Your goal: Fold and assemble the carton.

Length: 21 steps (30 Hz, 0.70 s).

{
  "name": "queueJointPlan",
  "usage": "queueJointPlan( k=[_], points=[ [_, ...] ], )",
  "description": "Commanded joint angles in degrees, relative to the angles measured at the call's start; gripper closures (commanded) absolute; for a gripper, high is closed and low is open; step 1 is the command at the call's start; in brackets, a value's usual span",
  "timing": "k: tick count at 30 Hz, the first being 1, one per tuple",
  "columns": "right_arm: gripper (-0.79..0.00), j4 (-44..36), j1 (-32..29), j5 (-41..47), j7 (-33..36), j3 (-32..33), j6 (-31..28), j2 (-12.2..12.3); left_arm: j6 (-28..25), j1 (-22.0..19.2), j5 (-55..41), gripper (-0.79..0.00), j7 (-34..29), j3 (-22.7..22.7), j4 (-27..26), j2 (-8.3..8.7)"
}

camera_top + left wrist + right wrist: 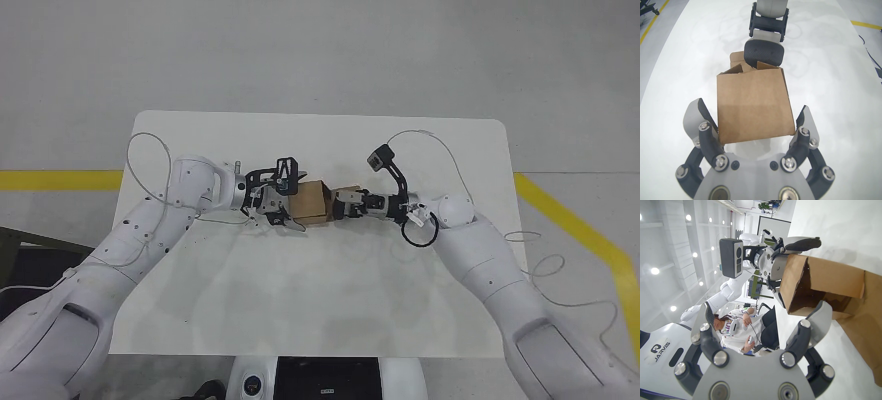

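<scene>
A brown carton (313, 200) is up in the air over the middle of the white table (200, 300), between my two grippers. My left gripper (753, 104) is open and straddles the carton's closed end (753, 106), with its pads close against both side walls. My right gripper (762, 308) is open at the other end, where the carton (838, 275) gapes. One of its fingers (819, 313) rests at the mouth by a loose flap (866, 332). From the left wrist view, that black finger pad (762, 53) presses on the far flaps.
Both arms meet over the table's centre in the top view. Thin cables (140, 150) loop above the table near each arm. Bare tabletop stretches toward the front edge (320, 350) and the back edge (320, 115).
</scene>
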Motion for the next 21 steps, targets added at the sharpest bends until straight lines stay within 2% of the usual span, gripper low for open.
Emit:
queueJointPlan(
  k=[1, 21],
  points=[
    [-0.785, 0.8, 0.6, 0.4, 0.2, -0.4, 0.2, -0.4, 0.0, -0.1, 0.0, -0.785, 0.1, 0.1, 0.0, 0.0],
    [-0.785, 7.5, 5.3, 1.5, 0.9, -2.9, 0.9, -3.4, 0.0, -0.9, 0.8, -0.785, 2.1, 1.9, 0.7, 0.28]
  ],
)
